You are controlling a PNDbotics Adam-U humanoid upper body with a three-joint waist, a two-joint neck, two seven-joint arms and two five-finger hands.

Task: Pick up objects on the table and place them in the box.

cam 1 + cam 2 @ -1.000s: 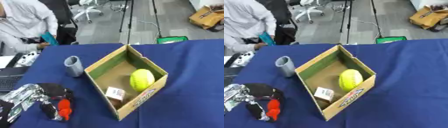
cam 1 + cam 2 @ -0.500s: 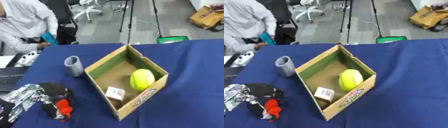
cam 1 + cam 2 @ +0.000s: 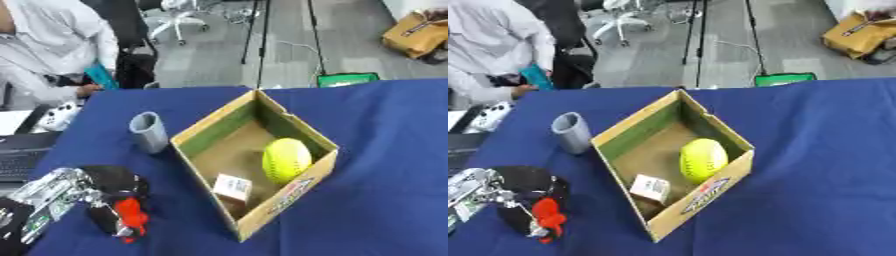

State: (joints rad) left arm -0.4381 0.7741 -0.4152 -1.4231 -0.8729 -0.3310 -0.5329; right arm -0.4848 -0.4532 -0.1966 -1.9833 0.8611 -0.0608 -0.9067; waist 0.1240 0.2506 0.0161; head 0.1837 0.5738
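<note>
An open cardboard box (image 3: 311, 135) sits in the middle of the blue table. Inside it lie a yellow-green ball (image 3: 286, 159) and a small white carton (image 3: 232, 188). A grey cup (image 3: 150, 131) stands upright just left of the box. My left hand (image 3: 105, 195) is at the lower left, black and silver, with its fingers curled round a small red object (image 3: 132, 216) over the table. The red object's shape is unclear. My right hand shows in neither view.
A laptop (image 3: 19, 156) and a white controller (image 3: 59, 115) lie at the table's left edge. A seated person is behind the far left corner. Blue tabletop (image 3: 385, 200) stretches to the right of the box.
My left hand with the red object has barely moved. The box, ball, carton and cup stay put.
</note>
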